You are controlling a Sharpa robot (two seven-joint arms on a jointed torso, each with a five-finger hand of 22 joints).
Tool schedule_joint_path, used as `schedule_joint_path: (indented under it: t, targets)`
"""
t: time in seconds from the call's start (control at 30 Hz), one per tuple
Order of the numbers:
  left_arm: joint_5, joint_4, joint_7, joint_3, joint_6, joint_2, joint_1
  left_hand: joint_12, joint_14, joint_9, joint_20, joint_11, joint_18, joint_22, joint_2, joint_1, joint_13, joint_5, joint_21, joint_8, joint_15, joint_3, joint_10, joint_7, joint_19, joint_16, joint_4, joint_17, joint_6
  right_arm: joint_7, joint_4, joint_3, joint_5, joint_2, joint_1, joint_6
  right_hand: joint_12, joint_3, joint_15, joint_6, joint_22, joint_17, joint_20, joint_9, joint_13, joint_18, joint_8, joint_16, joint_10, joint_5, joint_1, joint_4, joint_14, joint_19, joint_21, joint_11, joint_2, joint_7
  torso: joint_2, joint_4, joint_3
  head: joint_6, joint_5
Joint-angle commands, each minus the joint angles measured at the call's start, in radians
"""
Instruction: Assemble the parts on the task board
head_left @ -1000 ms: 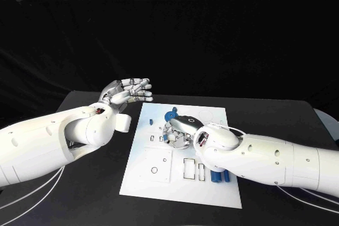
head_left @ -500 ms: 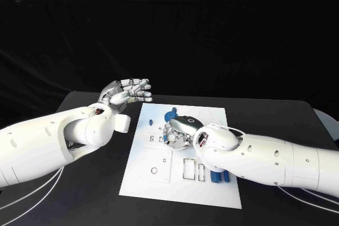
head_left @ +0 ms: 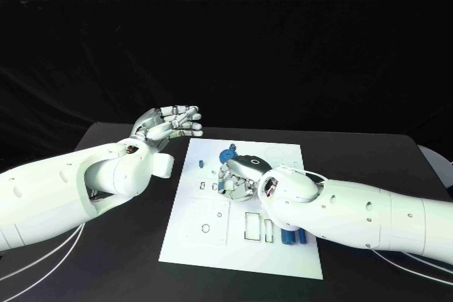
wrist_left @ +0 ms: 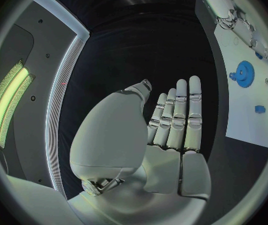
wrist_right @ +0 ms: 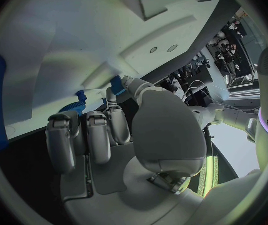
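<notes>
While the left hand is raised off the bench beyond the near-left corner region of the white board, just past the board's far left corner, its palm faces sideways and its fingers are stretched out side by side, released and holding nothing. The left arm reaches in along the board's left edge, lying over the bench rather than over the board.

The right hand is lowered onto the middle of the board, knuckles up and fingers curled down toward the surface. From the wrist camera the thumb and a finger close round a small blue piece, though how firmly it is pinched I cannot tell. The right arm crosses the board's right edge.

A blue gear stands on the board just beyond the right hand, toward the far edge; the left wrist camera shows it too, with a small blue block near the board's left edge. Two blue cylinders lie side by side on the board's near part, just beside the right forearm, next to rectangular slots cut in the board.
</notes>
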Motion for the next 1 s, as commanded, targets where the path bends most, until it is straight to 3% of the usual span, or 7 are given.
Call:
schedule_joint_path:
  t: [0.03, 0.47, 0.77, 0.83, 0.9, 1.0]
  targets:
    - [-0.004, 0.002, 0.005, 0.001, 0.017, 0.001, 0.001, -0.005, -0.008, -0.001, -0.001, 0.003, 0.011, 0.001, -0.002, 0.006, -0.001, -0.004, 0.002, -0.004, 0.001, 0.007, 0.005, 0.016, -0.006, -0.003, -0.001, 0.001, -0.005, -0.018, -0.003, -0.002, -0.017, 0.002, -0.003, 0.008, -0.007, -0.005, 0.002, -0.014, 0.263, 0.192, -0.001, -0.004, 0.042, -0.014, -0.008, -0.006, -0.008, 0.0, -0.008, 0.002, 0.089, 0.105, 0.005, 0.001, -0.005, 0.004, 0.0, 0.0002, 0.0001, 0.0, -0.001]
    - [-0.004, 0.002, 0.003, 0.001, 0.018, -0.001, 0.001, -0.006, -0.008, -0.002, -0.001, 0.003, 0.011, 0.002, -0.002, 0.005, -0.001, -0.004, 0.003, -0.004, 0.001, 0.007, 0.005, 0.016, -0.007, -0.003, -0.001, 0.002, -0.005, -0.017, -0.007, -0.003, -0.018, 0.006, -0.003, -0.005, -0.041, -0.011, 0.019, -0.066, 0.263, 0.183, 0.013, -0.021, 0.01, -0.014, -0.041, -0.009, -0.044, -0.002, -0.017, 0.01, 0.087, 0.105, 0.005, 0.021, -0.021, 0.027, 0.0, -0.0003, 0.0001, 0.001, -0.002]
    - [-0.004, 0.002, 0.002, 0.001, 0.019, -0.002, 0.001, -0.007, -0.008, -0.002, -0.001, 0.003, 0.011, 0.002, -0.003, 0.005, -0.001, -0.004, 0.004, -0.004, 0.002, 0.007, 0.005, 0.017, -0.008, -0.003, -0.001, 0.003, -0.005, -0.012, -0.006, -0.003, -0.019, 0.006, -0.003, -0.015, -0.046, -0.022, 0.025, -0.079, 0.263, 0.18, 0.019, -0.026, 0.006, -0.014, -0.05, -0.01, -0.051, -0.012, -0.024, 0.016, 0.086, 0.105, 0.005, 0.027, -0.033, 0.033, 0.001, 0.0005, 0.0003, 0.001, -0.003]
    - [-0.004, 0.002, 0.001, 0.001, 0.019, -0.002, 0.001, -0.007, -0.008, -0.002, -0.001, 0.003, 0.011, 0.002, -0.003, 0.005, -0.001, -0.004, 0.004, -0.004, 0.002, 0.007, 0.005, 0.017, -0.008, -0.003, -0.001, 0.003, -0.005, -0.011, -0.004, -0.003, -0.019, 0.006, -0.003, -0.019, -0.048, -0.028, 0.027, -0.084, 0.263, 0.179, 0.021, -0.028, 0.004, -0.014, -0.053, -0.011, -0.054, -0.019, -0.029, 0.02, 0.086, 0.105, 0.005, 0.029, -0.039, 0.034, 0.0, 0.0005, 0.0003, 0.002, -0.003]
    - [-0.004, 0.002, 0.001, 0.001, 0.019, -0.002, 0.001, -0.007, -0.008, -0.002, -0.001, 0.003, 0.011, 0.002, -0.003, 0.005, -0.001, -0.004, 0.004, -0.004, 0.002, 0.007, 0.005, 0.017, -0.008, -0.003, -0.001, 0.003, -0.005, -0.008, -0.002, -0.003, -0.02, 0.004, -0.003, -0.026, -0.051, -0.052, 0.031, -0.097, 0.263, 0.176, 0.025, -0.032, 0.001, -0.014, -0.061, -0.012, -0.06, -0.055, -0.043, 0.034, 0.085, 0.105, 0.005, 0.033, -0.051, 0.037, 0.0, 0.0007, 0.0006, 0.002, -0.003]
    - [-0.005, 0.002, 0.001, 0.001, 0.02, -0.003, 0.001, -0.007, -0.008, -0.002, -0.001, 0.003, 0.011, 0.002, -0.003, 0.005, -0.001, -0.004, 0.004, -0.004, 0.002, 0.007, 0.005, 0.017, -0.008, -0.003, -0.001, 0.003, -0.005, -0.006, 0.002, -0.003, -0.021, 0.002, -0.003, -0.036, -0.06, -0.102, 0.035, -0.113, 0.261, 0.174, 0.03, -0.036, -0.009, -0.014, -0.069, -0.013, -0.074, -0.095, -0.046, 0.056, 0.084, 0.102, 0.003, 0.037, -0.049, 0.042, 0.0, 0.0002, 0.0005, 0.002, -0.004]
